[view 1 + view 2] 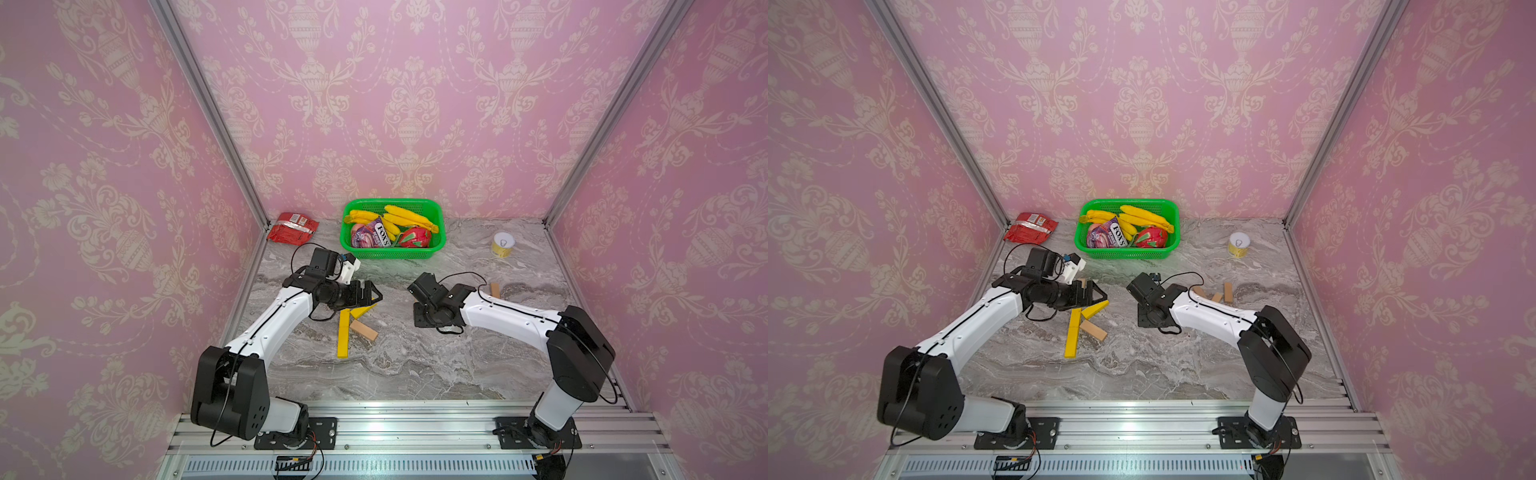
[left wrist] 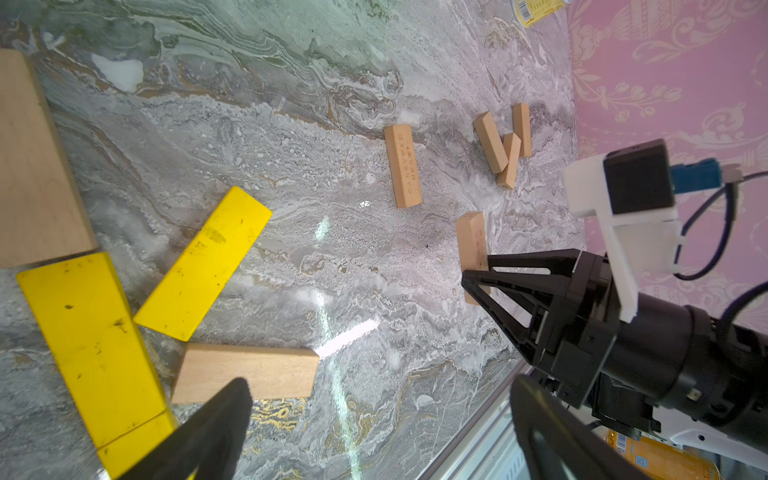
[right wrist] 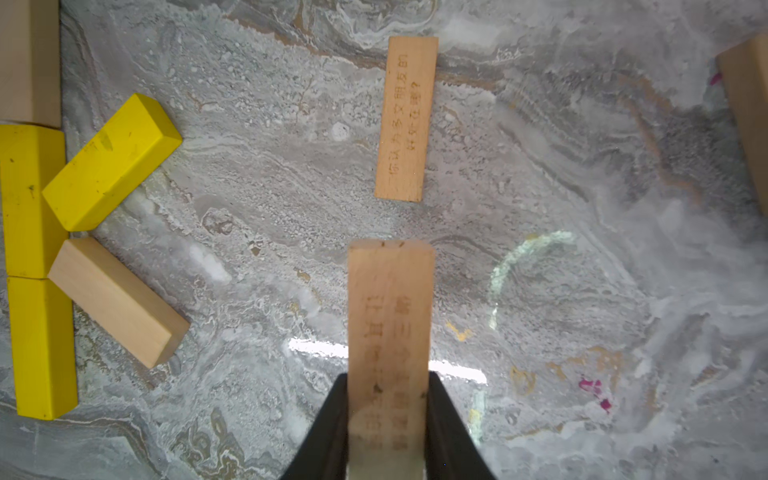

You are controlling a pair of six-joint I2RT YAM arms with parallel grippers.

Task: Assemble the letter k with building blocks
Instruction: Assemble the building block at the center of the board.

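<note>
Left arm (image 1: 274, 320), right arm (image 1: 515, 319): white links, black joints, black cables.

Green plastic basket (image 1: 390, 252) at back-centre of marble tabletop (image 1: 415, 365), w/ yellow bananas (image 1: 409, 216), purple Fox's candy bag (image 1: 374, 237) & red-pink fruit (image 1: 415, 237) inside. Red snack packet (image 1: 292, 226) in back-left corner. Yellow tin can (image 1: 503, 244) upright, well apart to basket's right. Pink damask wallpaper (image 1: 415, 83) on all walls.

Tabletop (image 1: 415, 365) is finished in glossy grey marble, glare and all. The plain blocks (image 3: 405, 118) are seen as matt bare wood, the yellow blocks (image 3: 112, 162) painted and scuffed. Basket (image 1: 390, 252) is done in shiny green plastic.
</note>
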